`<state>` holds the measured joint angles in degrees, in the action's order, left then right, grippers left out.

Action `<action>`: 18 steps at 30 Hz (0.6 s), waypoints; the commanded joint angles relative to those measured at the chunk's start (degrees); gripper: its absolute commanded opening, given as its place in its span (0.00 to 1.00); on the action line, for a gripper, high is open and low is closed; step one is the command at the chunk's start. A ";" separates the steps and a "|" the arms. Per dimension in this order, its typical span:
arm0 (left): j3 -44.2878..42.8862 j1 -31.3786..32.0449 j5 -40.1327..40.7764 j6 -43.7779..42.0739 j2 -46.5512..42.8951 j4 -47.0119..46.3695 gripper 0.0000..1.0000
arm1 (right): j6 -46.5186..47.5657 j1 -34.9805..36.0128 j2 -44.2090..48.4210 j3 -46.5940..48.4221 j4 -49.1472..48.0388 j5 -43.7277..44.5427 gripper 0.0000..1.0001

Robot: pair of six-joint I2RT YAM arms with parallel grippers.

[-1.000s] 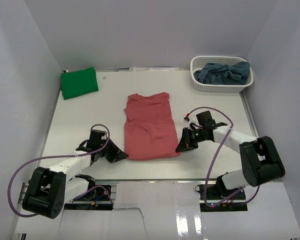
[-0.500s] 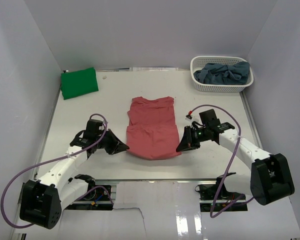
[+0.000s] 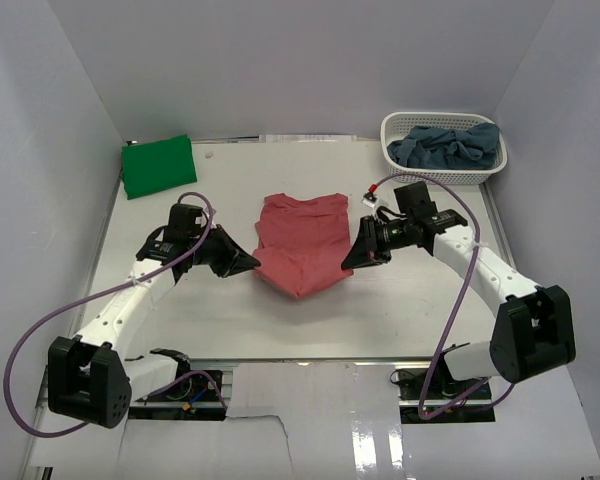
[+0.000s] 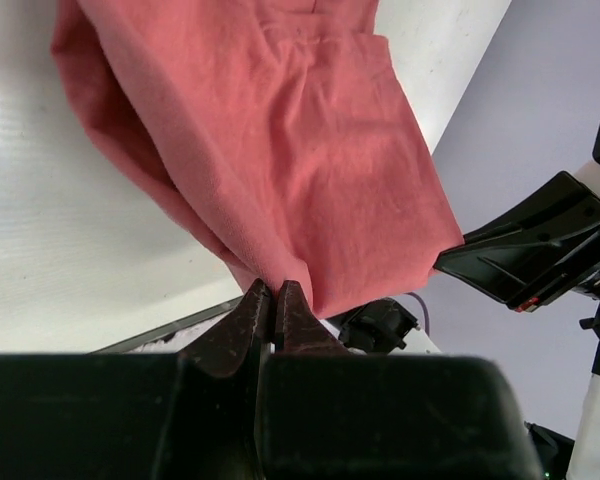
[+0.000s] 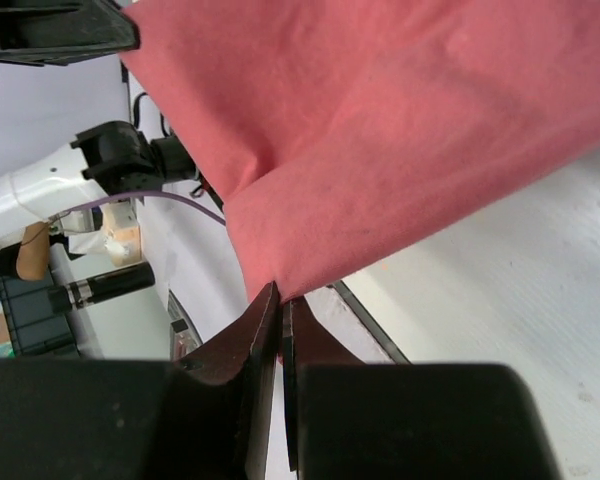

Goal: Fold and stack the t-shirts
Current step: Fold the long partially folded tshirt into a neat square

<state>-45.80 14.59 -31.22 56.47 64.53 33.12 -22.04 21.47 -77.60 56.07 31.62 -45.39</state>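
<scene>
The salmon-red t-shirt [image 3: 302, 240] lies mid-table with its near hem lifted off the surface and sagging between the two arms. My left gripper [image 3: 252, 263] is shut on the hem's left corner [image 4: 270, 285]. My right gripper [image 3: 348, 261] is shut on the hem's right corner [image 5: 280, 290]. The red cloth [image 4: 280, 150] fills the left wrist view, and it [image 5: 380, 120] hangs over the table in the right wrist view. A folded bright green t-shirt [image 3: 158, 166] lies at the back left. Grey-blue t-shirts [image 3: 450, 143] are heaped in the basket.
A white lattice basket [image 3: 420, 173] stands at the back right corner. White walls close in the table on the left, back and right. The right gripper [image 4: 540, 245] shows at the right of the left wrist view; purple cables trail from both arms.
Both grippers have lifted the red shirt's near hem and carried it away from the table's front edge toward the collar, so the visible shirt is shorter. Both stayed shut.
</scene>
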 commanded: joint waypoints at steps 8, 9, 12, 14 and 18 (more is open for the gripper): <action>-11.32 -6.06 -4.02 -4.60 9.37 -0.95 0.00 | 1.21 -5.03 -8.96 11.24 0.20 -6.82 0.08; -12.37 -6.67 -4.11 -4.96 11.91 -1.13 0.00 | 1.47 -5.39 -10.71 12.99 0.37 -7.00 0.08; -17.38 -7.20 -4.90 -5.75 16.92 -1.57 0.00 | 1.74 -6.53 -14.76 15.90 0.55 -7.17 0.08; -21.50 -7.21 -4.90 -6.10 19.13 -1.75 0.00 | 1.92 -6.88 -17.74 18.71 0.81 -6.91 0.08; -27.23 -7.21 -4.55 -6.98 24.49 -2.01 0.00 | 2.00 -6.97 -22.06 23.55 1.17 -5.94 0.08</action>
<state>-68.40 7.60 -34.79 51.22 88.20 32.53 -20.84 14.63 -98.00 75.11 32.25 -50.54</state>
